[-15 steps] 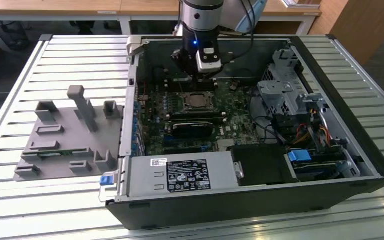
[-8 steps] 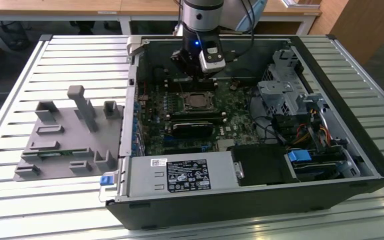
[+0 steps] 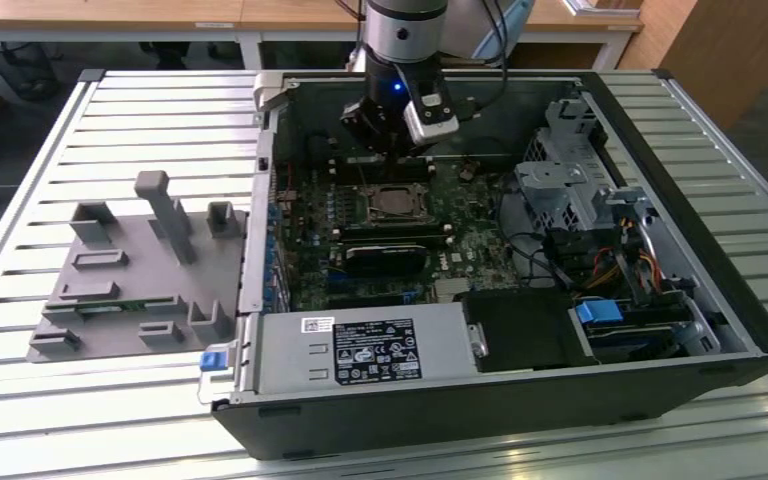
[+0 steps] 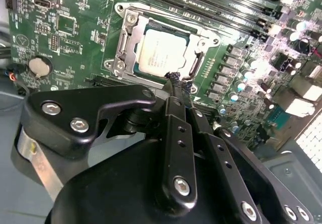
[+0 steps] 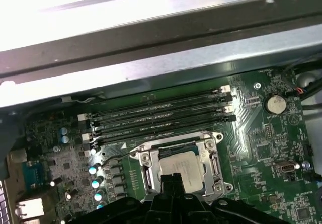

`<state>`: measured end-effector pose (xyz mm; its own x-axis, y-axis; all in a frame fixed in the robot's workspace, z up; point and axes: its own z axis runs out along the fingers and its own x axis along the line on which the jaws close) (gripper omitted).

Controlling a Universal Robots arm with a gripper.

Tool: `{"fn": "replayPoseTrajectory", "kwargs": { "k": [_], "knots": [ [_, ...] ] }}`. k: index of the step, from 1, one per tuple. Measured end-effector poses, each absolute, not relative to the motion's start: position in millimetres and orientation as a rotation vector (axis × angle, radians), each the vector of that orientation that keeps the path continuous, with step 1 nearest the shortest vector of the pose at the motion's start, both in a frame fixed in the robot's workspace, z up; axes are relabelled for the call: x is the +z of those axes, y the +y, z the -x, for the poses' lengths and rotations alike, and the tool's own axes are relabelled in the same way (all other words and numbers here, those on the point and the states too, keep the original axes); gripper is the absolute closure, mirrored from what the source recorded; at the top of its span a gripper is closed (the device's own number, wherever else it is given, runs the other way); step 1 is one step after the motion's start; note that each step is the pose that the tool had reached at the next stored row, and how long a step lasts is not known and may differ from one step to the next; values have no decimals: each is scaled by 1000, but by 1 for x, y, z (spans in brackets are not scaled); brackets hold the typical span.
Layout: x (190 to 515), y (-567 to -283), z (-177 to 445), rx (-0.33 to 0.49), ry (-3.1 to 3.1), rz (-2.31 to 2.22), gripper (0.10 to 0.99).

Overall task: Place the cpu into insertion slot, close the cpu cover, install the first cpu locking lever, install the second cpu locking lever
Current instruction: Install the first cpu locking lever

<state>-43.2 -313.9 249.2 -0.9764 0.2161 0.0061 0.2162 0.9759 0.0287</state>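
The cpu lies flat in the insertion slot on the green motherboard, its silvery top showing through the window of the cpu cover, which lies down over it. In the first wrist view the cpu sits inside the same metal frame, the cpu cover. A thin lever wire sticks out sideways from the socket. My gripper hangs just above the socket's edge, fingers pressed together with nothing between them. In the exterior view the gripper is inside the open case, above the insertion slot.
Long black memory slots run beside the socket. The metal case wall rises close behind them. Drive cages and cables fill the case at the exterior view's right. A grey fixture stands on the slatted table at its left.
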Motion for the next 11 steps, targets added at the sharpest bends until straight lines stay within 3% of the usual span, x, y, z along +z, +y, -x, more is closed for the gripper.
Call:
{"fn": "replayPoseTrajectory", "kwargs": {
  "k": [11],
  "knots": [
    [249,-314,59,-48,-3132,304,980]
  ]
}}
